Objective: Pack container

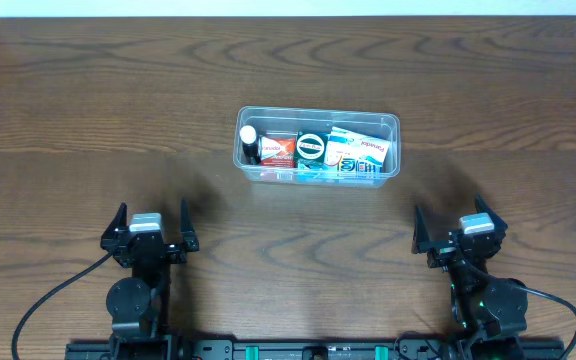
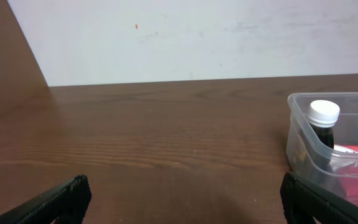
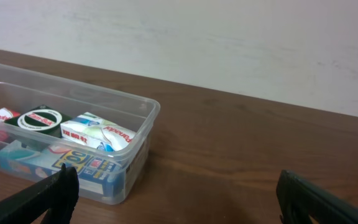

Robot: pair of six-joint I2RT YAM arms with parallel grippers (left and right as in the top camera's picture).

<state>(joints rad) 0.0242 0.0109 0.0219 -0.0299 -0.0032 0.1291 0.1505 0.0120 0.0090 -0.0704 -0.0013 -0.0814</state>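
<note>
Flanking near edge: L claw + R claw, both spread wide | container well apart, bare tabletop btwn

Dark brown wooden table here, its grain running in long wavy bands from side to side, and it fills the overhead view almost to the top, where a thin pale strip marks the far edge. One thing sits directly on the wood: the container, clear plastic, rectangular with rounded corners and a rim, its long side lying left to right. It rests flat, a touch right of centre and in the far half of the tabletop, well apart from every edge. From the wrist views the surface carries on past it, bare brown wood, up to a pale wall behind.
</note>
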